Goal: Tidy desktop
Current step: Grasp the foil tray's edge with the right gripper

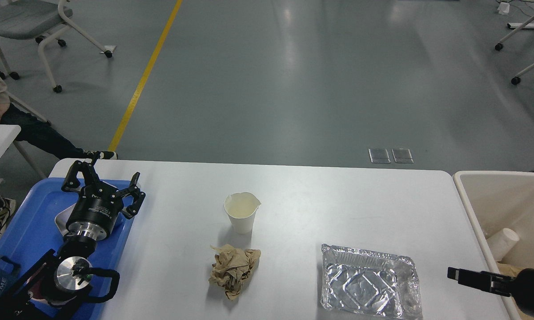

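The white desktop (pixel 338 200) holds a white paper cup (pixel 241 213) at its middle, a crumpled brown paper ball (pixel 233 269) just in front of the cup, and an empty foil tray (pixel 368 284) at the front right. My left gripper (pixel 104 182) is open and empty, above the right part of the blue tray (pixel 26 213). My right gripper (pixel 460 274) comes in low from the right, over the desktop's right edge, just right of the foil tray. It is dark and seen side-on, so its fingers cannot be told apart.
A beige bin (pixel 493 186) stands against the desktop's right edge, with a paper cup (pixel 502 242) and brown paper inside. A white dish (pixel 61 218) lies in the blue tray under my left arm. Chairs and a seated person are at the far left.
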